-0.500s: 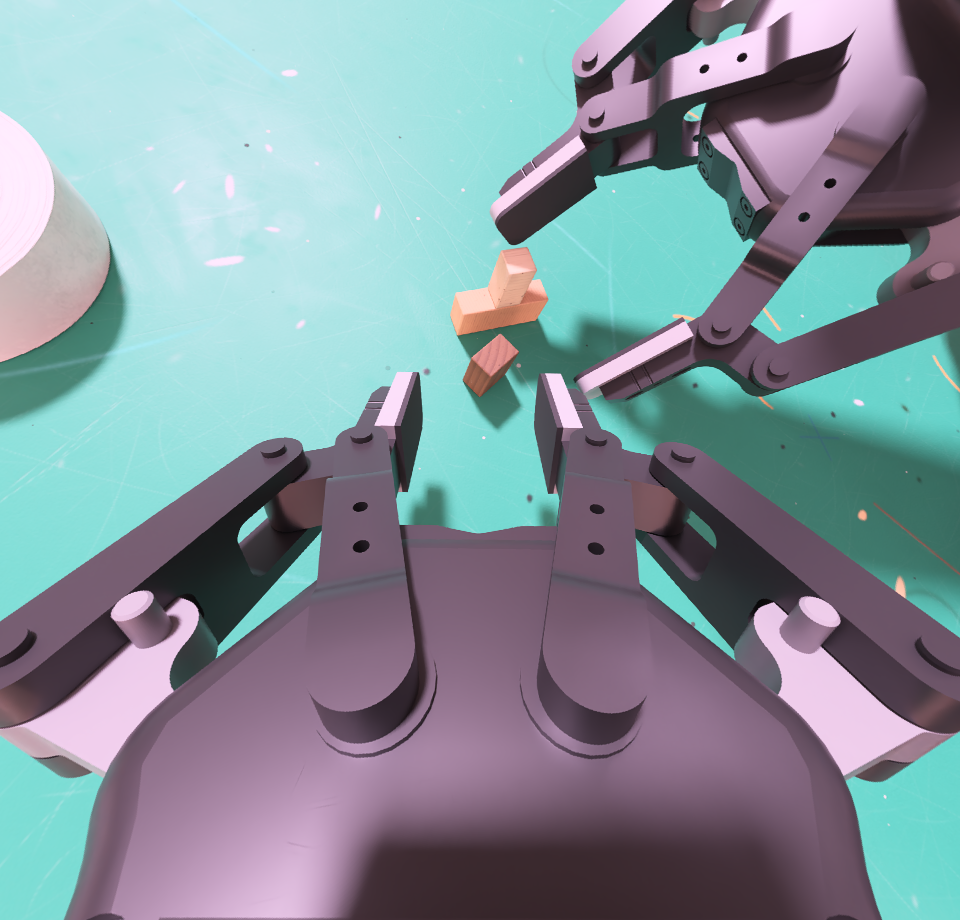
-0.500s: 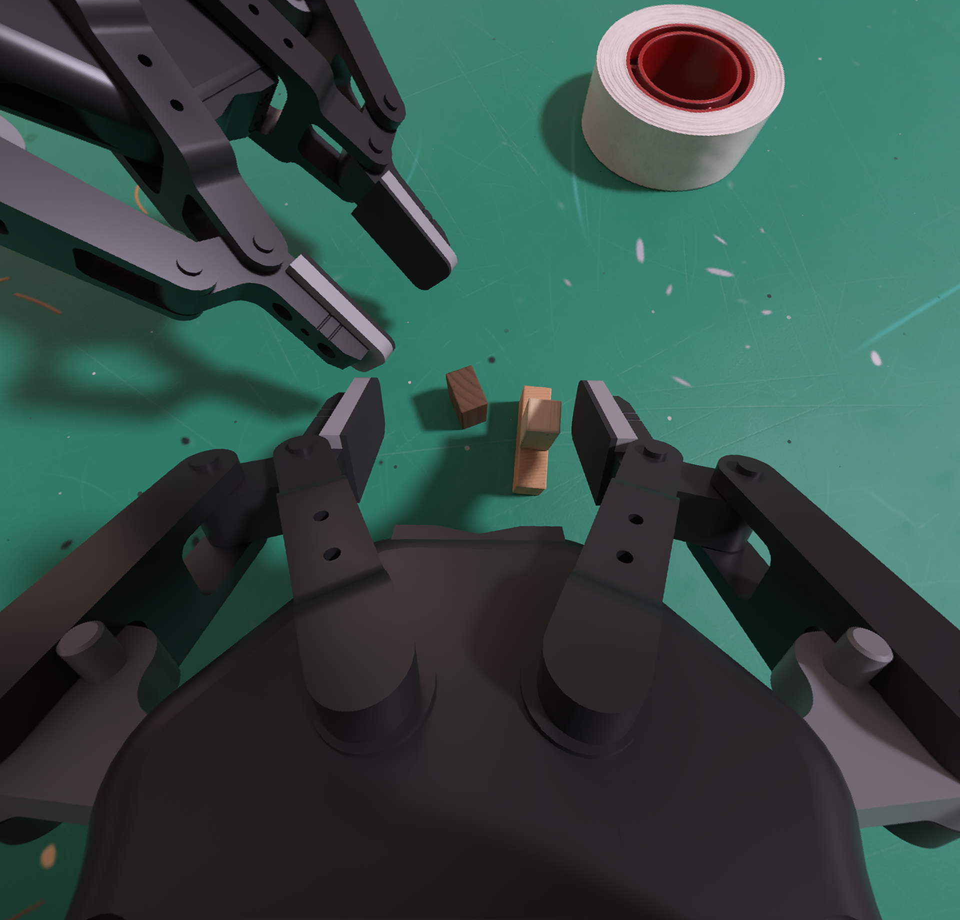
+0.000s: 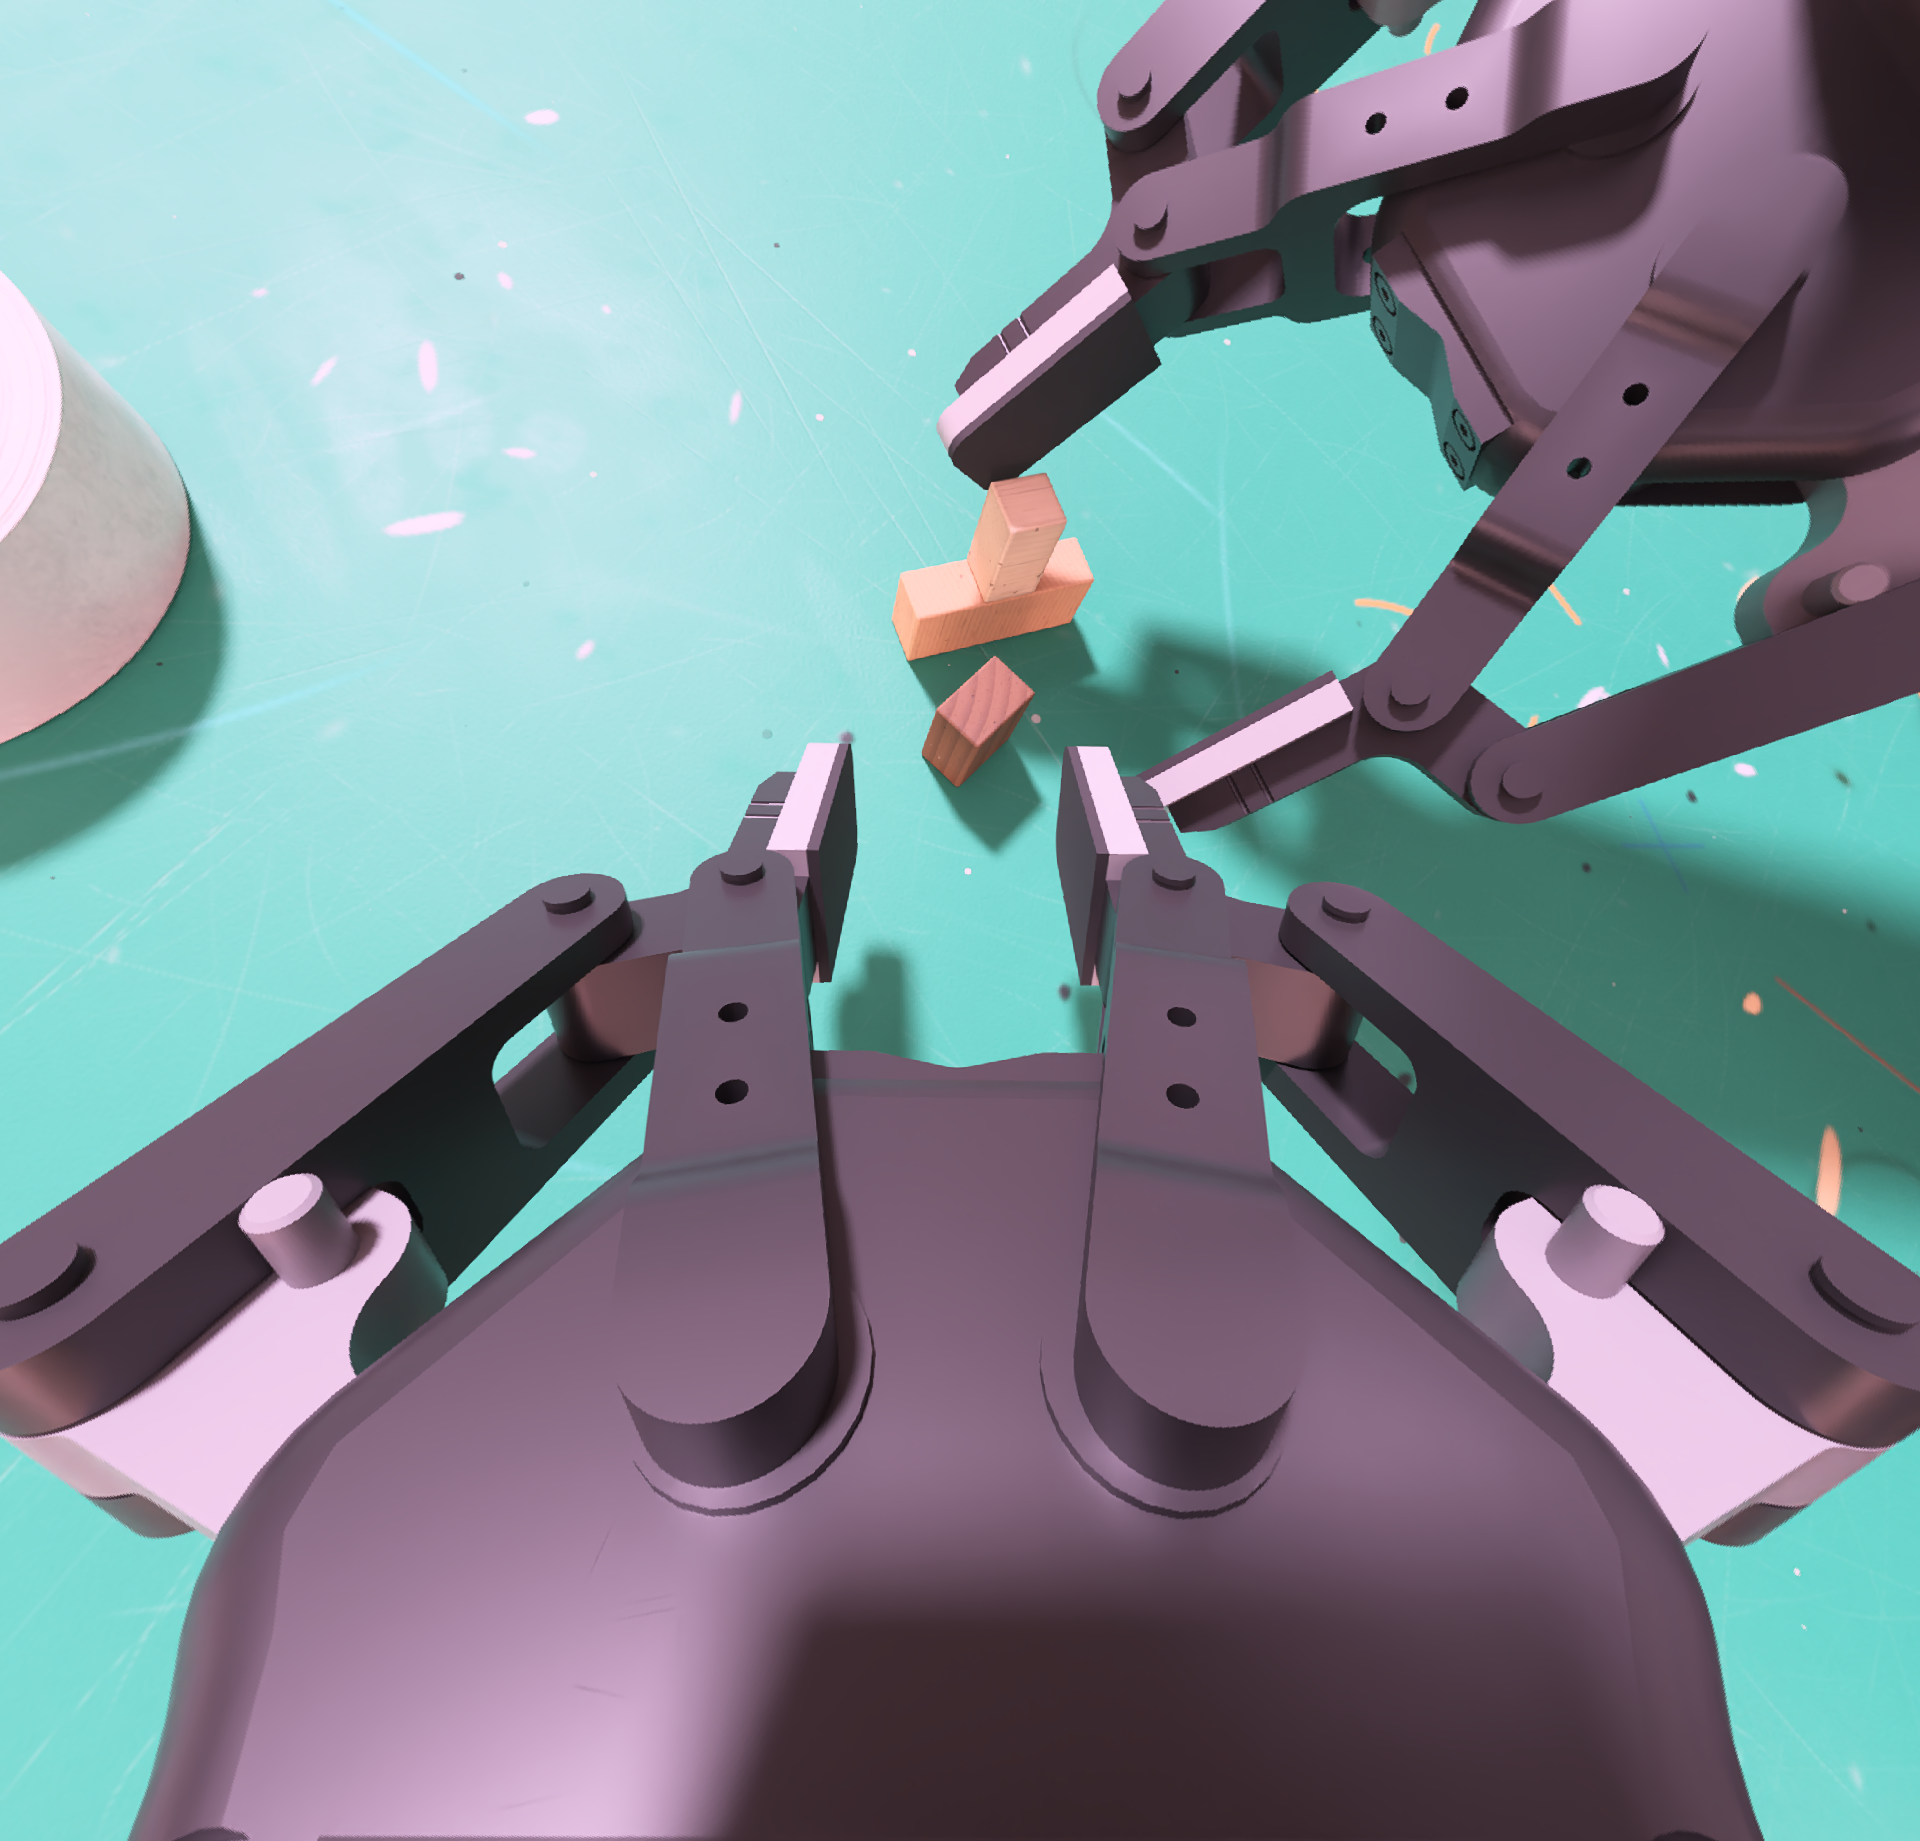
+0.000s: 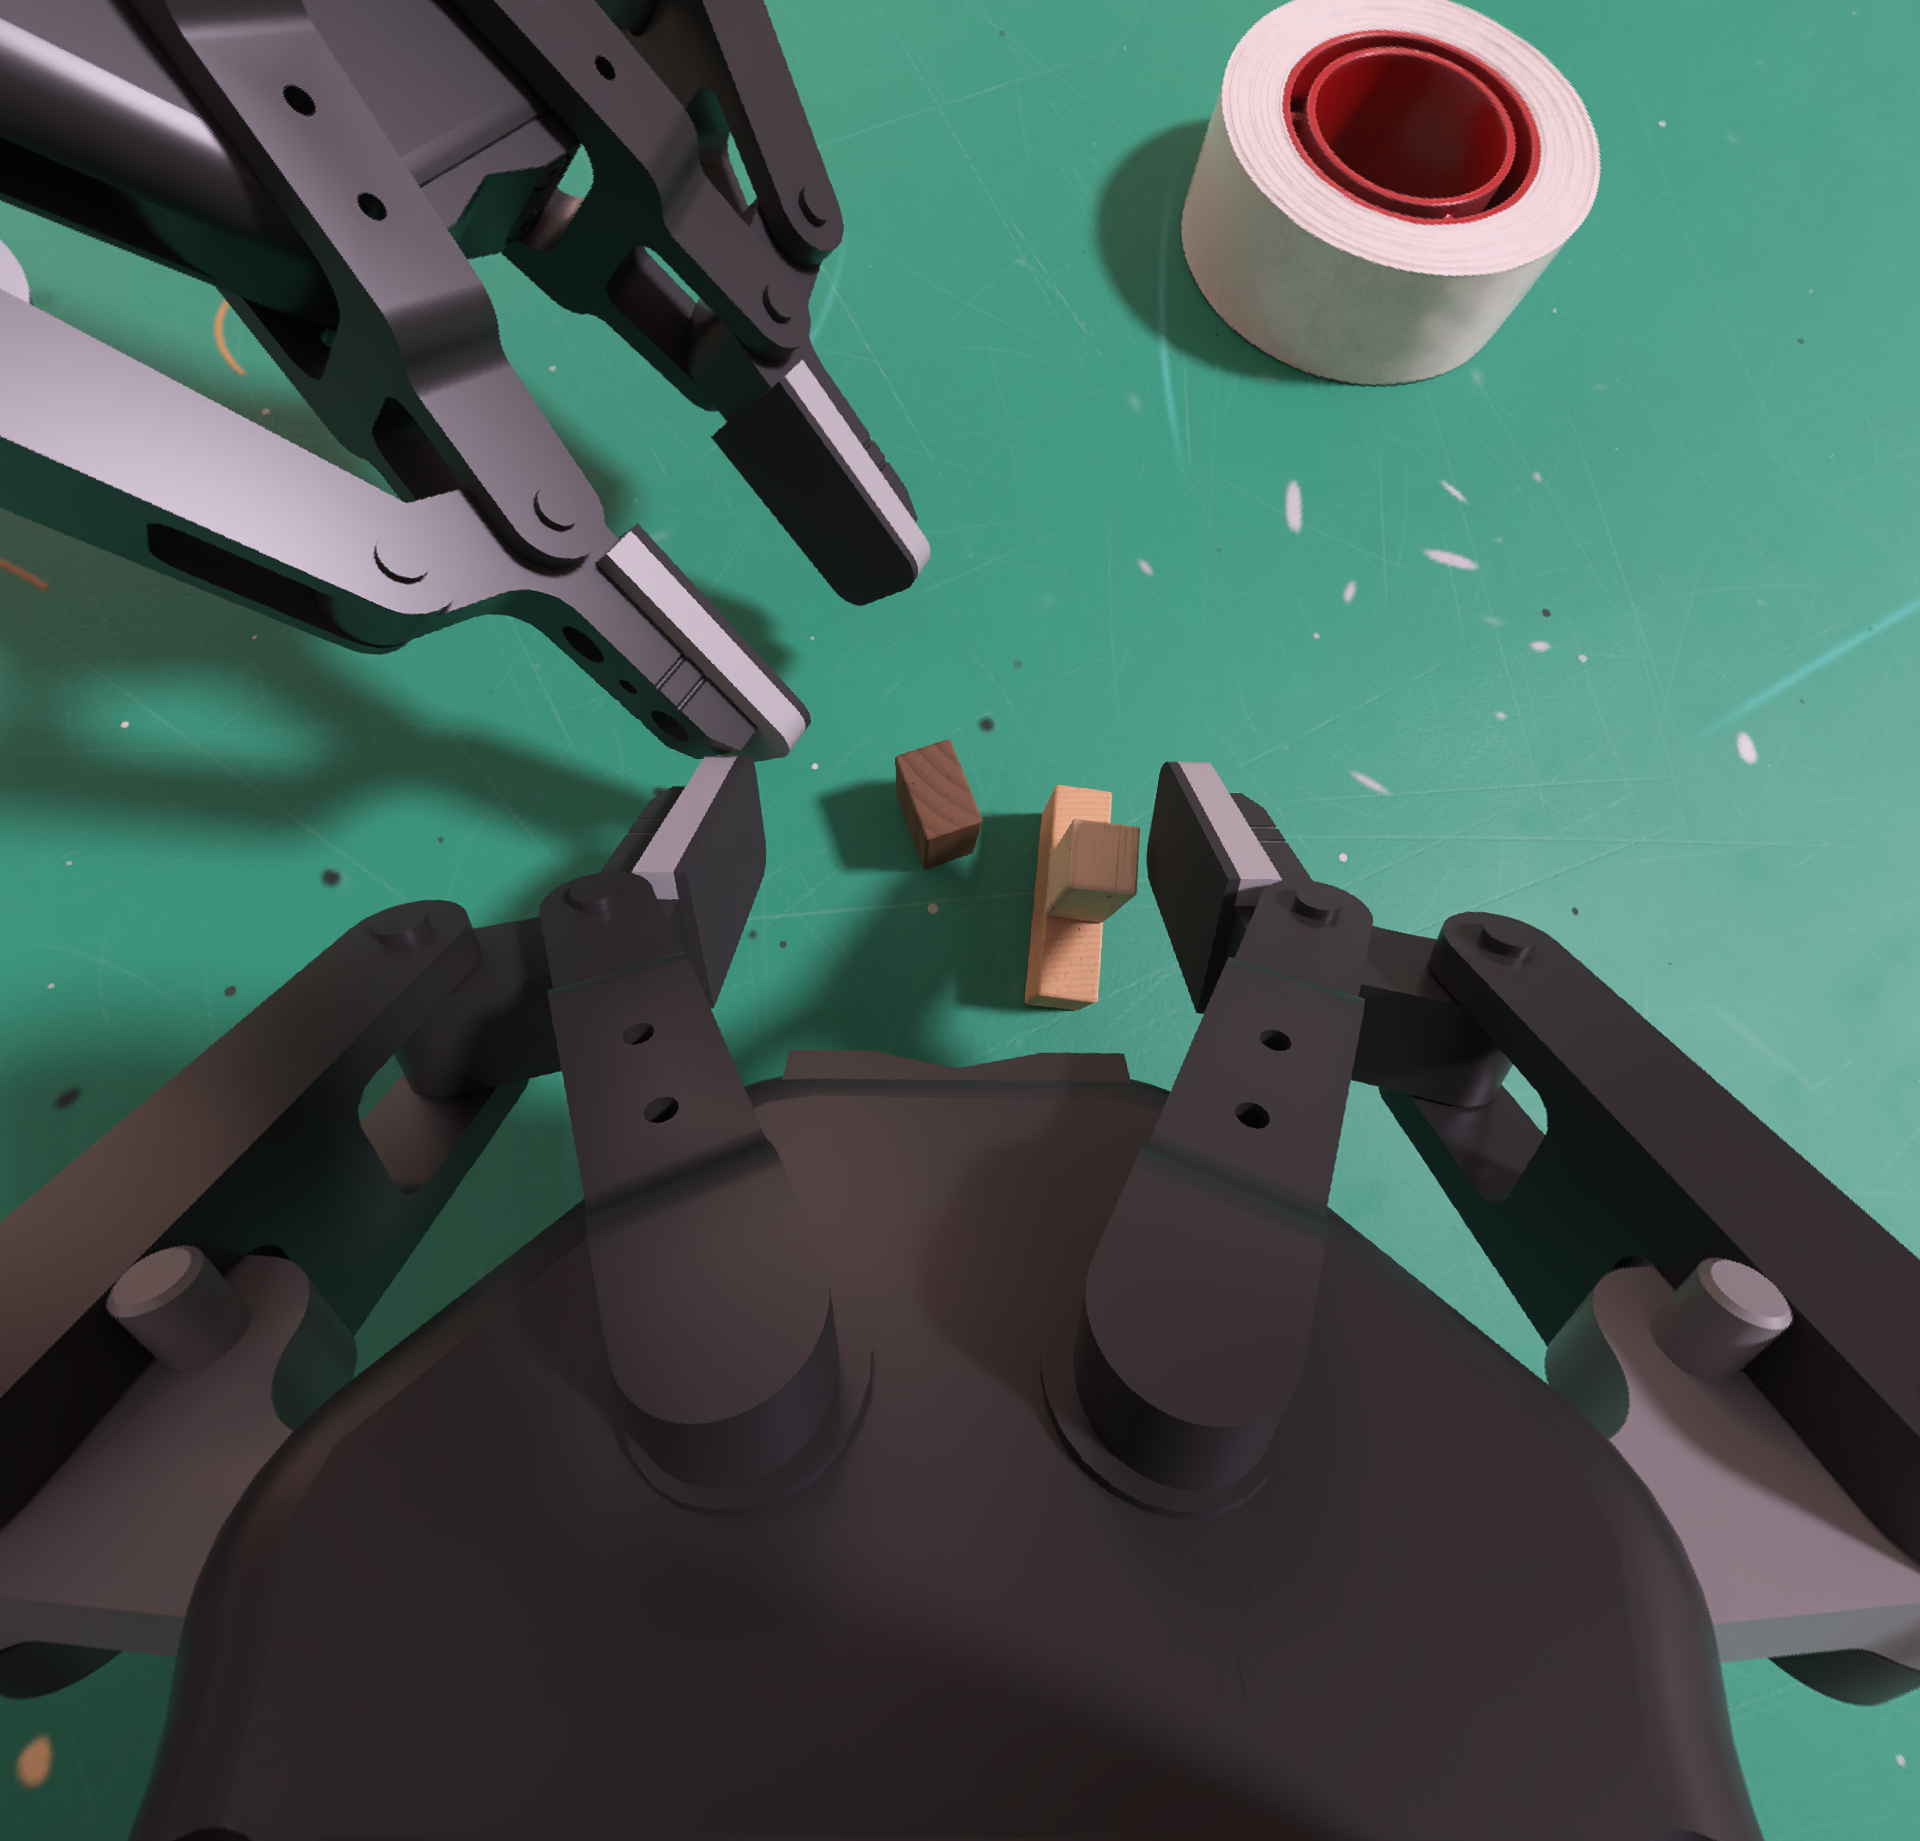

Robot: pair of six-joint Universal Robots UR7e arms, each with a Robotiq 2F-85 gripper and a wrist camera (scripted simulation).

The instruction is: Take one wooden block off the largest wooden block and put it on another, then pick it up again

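A long light wooden block (image 3: 935, 617) lies flat on the green mat, and a small light block (image 3: 1016, 539) stands on its middle. A darker brown block (image 3: 977, 721) lies on the mat beside them. My left gripper (image 3: 961, 825) is open and empty, just short of the brown block. My right gripper (image 4: 956, 846) is open and empty above the mat, with the brown block (image 4: 937, 802) and the stacked blocks (image 4: 1065, 960) between its fingers. The small block (image 4: 1091, 866) is near its right finger. The two grippers' fingertips nearly meet.
A white tape roll with a red core (image 4: 1382, 191) stands on the mat beyond the blocks; it also shows at the left edge of the left wrist view (image 3: 62, 544). The right gripper (image 3: 1122, 586) and the left gripper (image 4: 821, 638) each crowd the other's view.
The left gripper has edged slightly closer to the blocks. The right gripper and the blocks have hardly moved. Both grippers stay open.
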